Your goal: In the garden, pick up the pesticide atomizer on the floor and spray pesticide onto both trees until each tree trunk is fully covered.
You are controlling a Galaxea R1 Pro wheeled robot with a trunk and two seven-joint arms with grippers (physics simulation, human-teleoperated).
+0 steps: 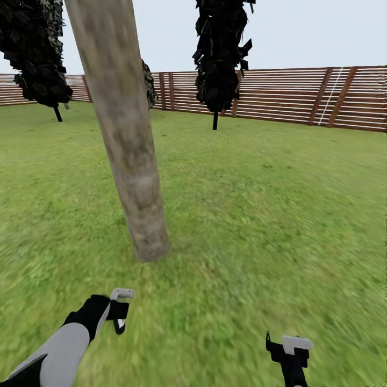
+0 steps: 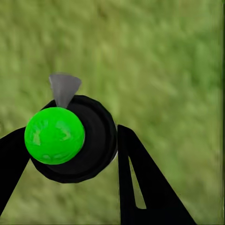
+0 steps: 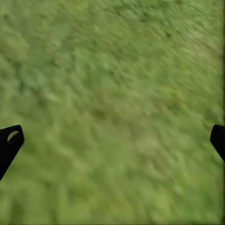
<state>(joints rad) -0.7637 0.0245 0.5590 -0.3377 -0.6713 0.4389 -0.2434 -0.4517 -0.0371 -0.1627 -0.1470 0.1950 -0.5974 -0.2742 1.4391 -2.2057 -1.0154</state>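
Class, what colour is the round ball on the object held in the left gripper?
Bright green ball, atop a black body, best in the left wrist view.

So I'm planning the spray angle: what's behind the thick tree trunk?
Behind the tree trunk lie lawn, a dark columnar tree partly hidden by it, and the slatted fence. Whatever stands directly behind the trunk is covered.

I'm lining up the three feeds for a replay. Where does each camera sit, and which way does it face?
Head view: from the robot's head, forward and down at a tree trunk, lawn and fence; both arms show.
Left wrist view: near the left tool, along its fingers, shut on a green-and-black atomizer over grass.
Right wrist view: near the right tool, open, fingertips at the edges, facing grass.
Shared: all show lawn.
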